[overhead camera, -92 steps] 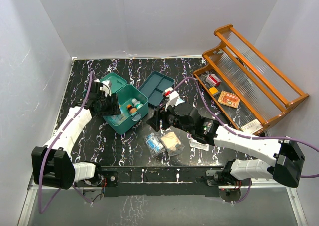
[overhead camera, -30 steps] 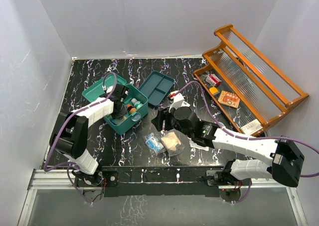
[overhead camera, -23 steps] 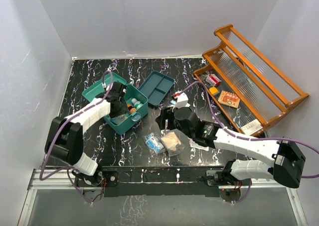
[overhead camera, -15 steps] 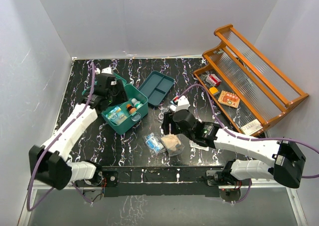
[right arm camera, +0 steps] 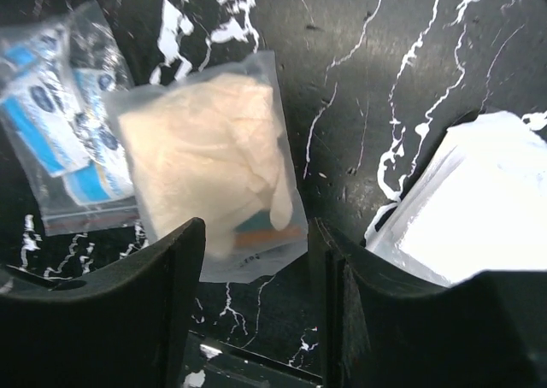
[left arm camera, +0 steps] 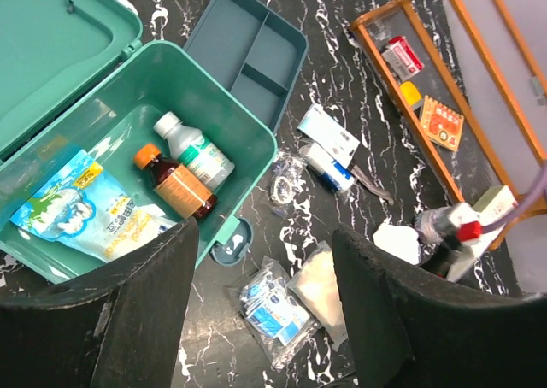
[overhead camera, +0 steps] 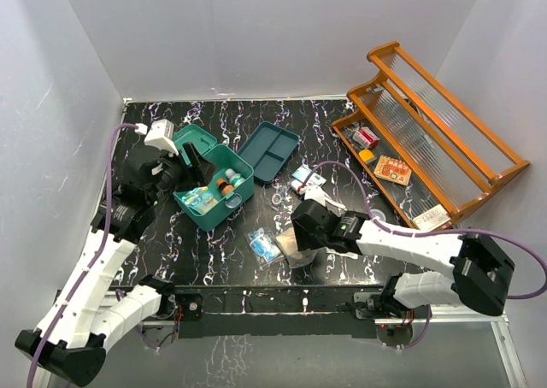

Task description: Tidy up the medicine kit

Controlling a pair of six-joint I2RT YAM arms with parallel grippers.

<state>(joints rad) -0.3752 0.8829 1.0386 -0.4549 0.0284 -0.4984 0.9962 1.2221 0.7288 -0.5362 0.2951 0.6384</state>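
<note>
Shows right end effector [right arm camera: 256,311] spread wide and empty directly over glove pouch [right arm camera: 209,157] on counter [overhead camera: 171,243], pouch's long axis roughly crosswise to the closing line. Places open medicine kit [overhead camera: 218,217] leftward, farther back, nearer left end effector [left arm camera: 256,320], likewise spread, holding nothing.

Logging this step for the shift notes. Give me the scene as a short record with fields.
kit: green box, lid open
inside kit: brown bottle, white bottle, blue-and-white pouch
beside kit: divided tray
loose on table: glove packet, bag of blue sachets, white packet
right side: wooden rack with a few small items
left gripper: open, holding nothing, raised above the green box
right gripper: open, over the glove packet
</note>
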